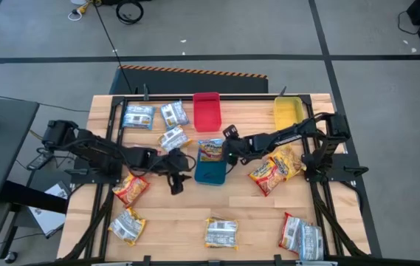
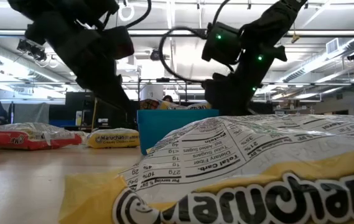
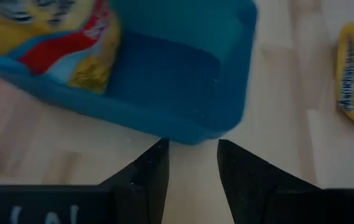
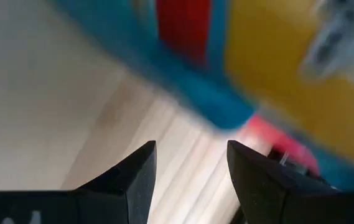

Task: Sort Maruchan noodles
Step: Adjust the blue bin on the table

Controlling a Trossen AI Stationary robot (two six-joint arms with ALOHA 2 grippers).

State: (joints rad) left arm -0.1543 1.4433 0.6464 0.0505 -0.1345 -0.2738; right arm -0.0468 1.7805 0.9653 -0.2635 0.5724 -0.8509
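A blue tray (image 1: pixel 211 176) stands mid-table, and a yellow Maruchan packet (image 1: pixel 210 149) lies in its far end. My left gripper (image 1: pixel 182 161) hovers open just left of the tray; in the left wrist view (image 3: pixel 192 146) its fingers frame bare wood before the tray's wall (image 3: pixel 183 124). My right gripper (image 1: pixel 230 148) hangs open at the tray's far right corner, nothing between its fingers (image 4: pixel 191 146). More noodle packets lie flat around the table: blue-silver ones (image 1: pixel 137 116) at the far left, yellow-orange ones (image 1: pixel 276 168) at the right.
A red tray (image 1: pixel 207 111) and a yellow tray (image 1: pixel 287 112) stand at the far edge. Other packets lie at the near left (image 1: pixel 127 224), near middle (image 1: pixel 221 233) and near right (image 1: pixel 300 236). One red-orange packet (image 1: pixel 130 188) lies beside my left arm.
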